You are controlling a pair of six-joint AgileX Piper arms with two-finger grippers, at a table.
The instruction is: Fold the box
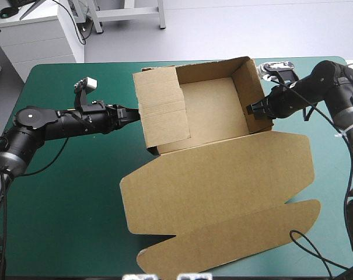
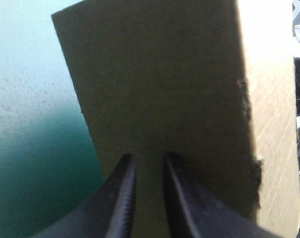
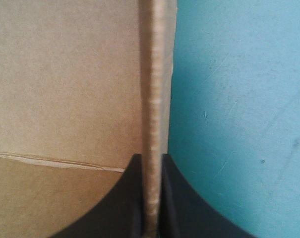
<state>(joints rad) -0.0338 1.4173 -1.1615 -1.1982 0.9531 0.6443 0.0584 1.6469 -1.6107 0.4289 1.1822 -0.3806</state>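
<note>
Box (image 1: 208, 108) stands as an open tray, lid flat on the near side. Right tool (image 3: 151, 156) clamps the right wall's edge. Left tool (image 2: 146, 155) at the left wall; grip cannot be told.

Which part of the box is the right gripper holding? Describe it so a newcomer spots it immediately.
On the teal-green table lies the brown box, tray far, lid flat near. The right gripper is shut on the tray's right wall, which stands upright while the left wall leans folded inward.

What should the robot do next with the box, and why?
Probably the left gripper should press its flap further down into the box: that flap leans inward, untucked, while the right gripper pinches the upright opposite wall.
</note>
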